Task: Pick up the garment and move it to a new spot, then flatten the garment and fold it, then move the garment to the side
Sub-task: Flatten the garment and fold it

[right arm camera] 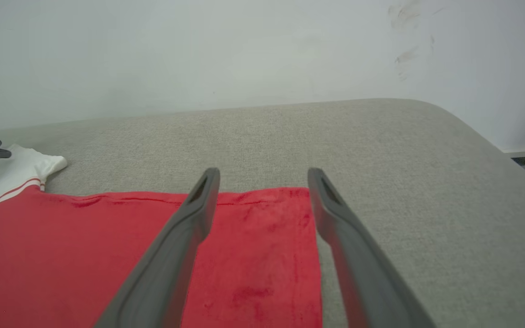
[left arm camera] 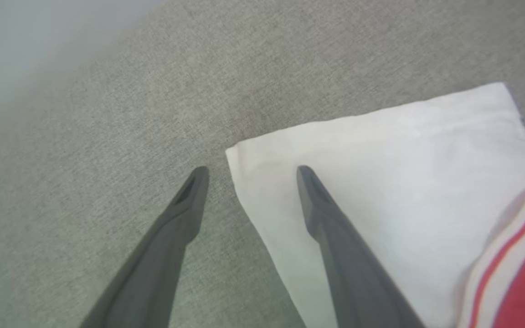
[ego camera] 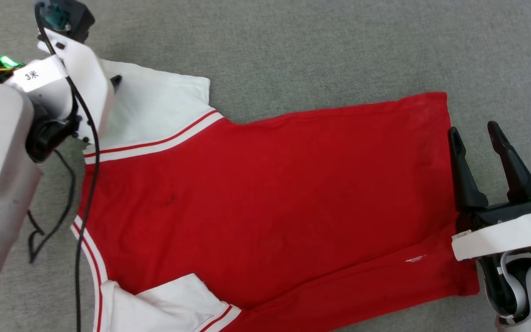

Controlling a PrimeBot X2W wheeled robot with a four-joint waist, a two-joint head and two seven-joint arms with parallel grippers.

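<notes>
The garment (ego camera: 265, 184) lies spread flat on the grey surface, red body up, collar end at the left and hem at the right. One white sleeve (ego camera: 155, 106) lies at the upper left, the other (ego camera: 173, 299) at the bottom. My left gripper (left arm camera: 249, 171) is open just above the upper sleeve (left arm camera: 404, 159); one finger is over the cloth, the other over bare surface beside the sleeve's corner. My right gripper (ego camera: 475, 133) is open at the hem's right edge. In the right wrist view it (right arm camera: 265, 172) hovers over the hem's far corner (right arm camera: 290, 205), holding nothing.
The grey padded surface (ego camera: 321, 50) runs to a white wall (right arm camera: 226, 50) at the back and rounds off at its far right corner (right arm camera: 449, 118). A black cable (ego camera: 83, 184) hangs from my left arm across the garment's collar end.
</notes>
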